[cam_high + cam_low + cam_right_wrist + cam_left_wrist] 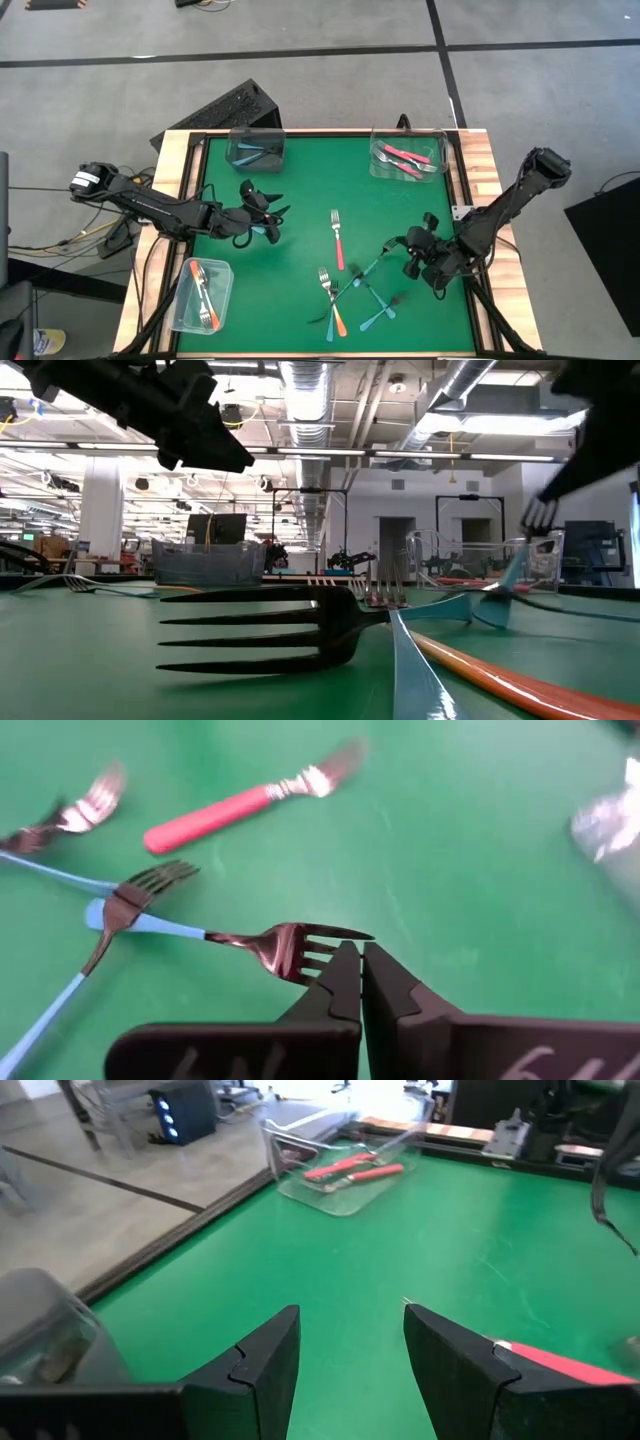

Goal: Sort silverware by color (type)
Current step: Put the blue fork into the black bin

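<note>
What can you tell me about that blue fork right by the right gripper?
The blue fork has shiny metal tines and a slim light-blue handle that looks plastic. It tilts up from the green table, tines toward the right gripper. The gripper is shut at the tines' tips; it pinches them. Another blue fork lies across its handle end. In the overhead view it sits near the table's right side.
</note>
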Controlling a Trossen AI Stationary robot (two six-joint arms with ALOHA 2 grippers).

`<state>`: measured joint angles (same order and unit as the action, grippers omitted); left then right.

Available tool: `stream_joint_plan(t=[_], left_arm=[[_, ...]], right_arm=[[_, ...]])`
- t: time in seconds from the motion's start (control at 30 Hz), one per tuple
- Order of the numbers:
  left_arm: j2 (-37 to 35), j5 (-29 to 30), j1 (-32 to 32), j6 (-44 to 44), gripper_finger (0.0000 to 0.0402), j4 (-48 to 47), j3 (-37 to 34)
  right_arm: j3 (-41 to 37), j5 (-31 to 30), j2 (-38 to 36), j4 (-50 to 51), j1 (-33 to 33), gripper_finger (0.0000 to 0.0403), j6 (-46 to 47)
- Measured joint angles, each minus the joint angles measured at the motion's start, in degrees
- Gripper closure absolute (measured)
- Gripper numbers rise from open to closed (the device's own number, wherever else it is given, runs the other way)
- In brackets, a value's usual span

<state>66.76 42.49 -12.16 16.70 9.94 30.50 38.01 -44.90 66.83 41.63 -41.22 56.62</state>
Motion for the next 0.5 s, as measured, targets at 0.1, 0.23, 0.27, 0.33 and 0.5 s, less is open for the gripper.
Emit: stream_joint_plan(t=[0.1, 0.23, 0.27, 0.33, 0.5], left_arm=[[0.0, -1.5, 0.0, 0.1, 0.0233, -0.2, 0.0], [0.0, -2.2, 0.1, 0.0, 0.0233, 1.3, 0.0], [0.0, -2.2, 0.1, -0.3, 0.0233, 1.9, 0.0], [0.8, -2.2, 0.4, -0.8, 0.0233, 3.8, 0.0], [6.7, -5.1, 0.4, -5.1, 0.0233, 16.5, 0.0]], right_arm=[[3.2, -2.3, 0.0, 0.8, 0.0, 0.0394, -8.1], [6.6, -10.9, 0.1, 0.1, 0.1, 0.0396, -17.4], [7.2, -13.2, 0.1, -0.3, 0.3, 0.0396, -19.3], [7.8, -16.5, 0.1, -2.7, 1.1, 0.0396, -22.4], [6.1, -17.7, 0.1, -14.6, 4.1, 0.0394, -29.0]])
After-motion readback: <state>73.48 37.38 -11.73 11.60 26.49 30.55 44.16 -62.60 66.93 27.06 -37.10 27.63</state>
